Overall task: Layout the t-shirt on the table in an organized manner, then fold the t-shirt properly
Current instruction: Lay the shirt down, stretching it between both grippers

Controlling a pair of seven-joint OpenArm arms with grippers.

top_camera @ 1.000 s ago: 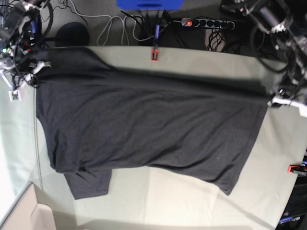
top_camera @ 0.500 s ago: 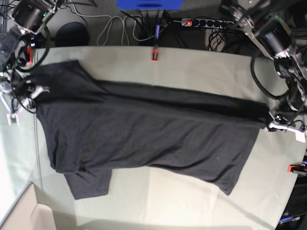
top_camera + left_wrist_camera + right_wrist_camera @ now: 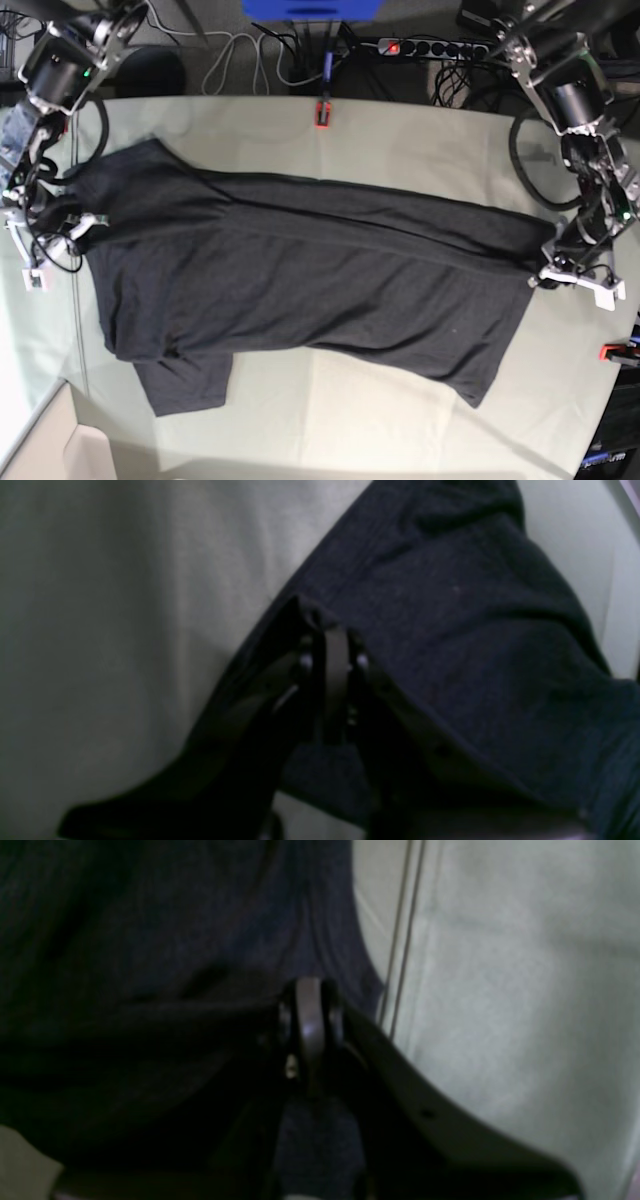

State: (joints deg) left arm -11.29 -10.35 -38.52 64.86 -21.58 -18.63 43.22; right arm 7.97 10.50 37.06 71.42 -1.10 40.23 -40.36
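A charcoal t-shirt [image 3: 300,270] lies spread across the pale green worktop [image 3: 420,140]. The left gripper [image 3: 545,275] at 3 o'clock and right gripper [image 3: 85,222] at 9 o'clock each pinch its edge. Soft, light, limp fabric; corners and hems look the best holds.

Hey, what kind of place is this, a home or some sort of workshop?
Most likely a robotics lab or test bench, not a home: a cloth-covered table held by red clamps, a power strip with tangled cables behind it, and two robot arms handling a t-shirt.
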